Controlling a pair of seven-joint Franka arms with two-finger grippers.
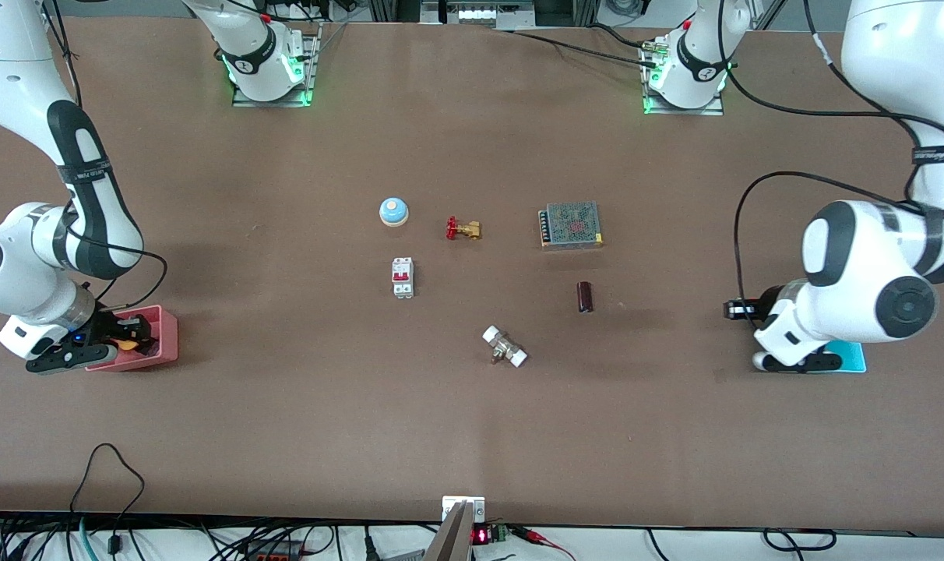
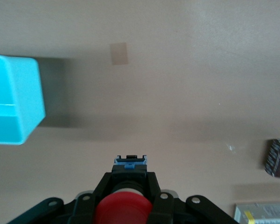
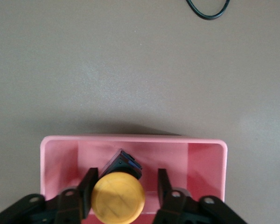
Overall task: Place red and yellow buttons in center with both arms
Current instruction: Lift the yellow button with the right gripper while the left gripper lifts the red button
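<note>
Brown tabletop (image 1: pixel 285 405), front view: right gripper (image 1: pixel 121 336) low in pink tray (image 1: pixel 164 339); left gripper (image 1: pixel 741 310) beside cyan tray (image 1: pixel 850 358); centre crowded, open room nearer the camera.
Left wrist view: red button (image 2: pixel 121 209) clamped between the fingers, clear of the tray wall, ready to carry.
Right wrist view: fingers apart, straddling yellow button (image 3: pixel 118 197) lying tilted inside the tray; walls close.

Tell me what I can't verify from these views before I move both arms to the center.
- Left gripper and red button: partly hidden in the front view by the arm's wrist; cap cut off by the left wrist view's edge.
- Yellow button: whether the right gripper fingers grip it; one finger stands apart from the cap.
- Cyan tray: contents, cut by the edge.
</note>
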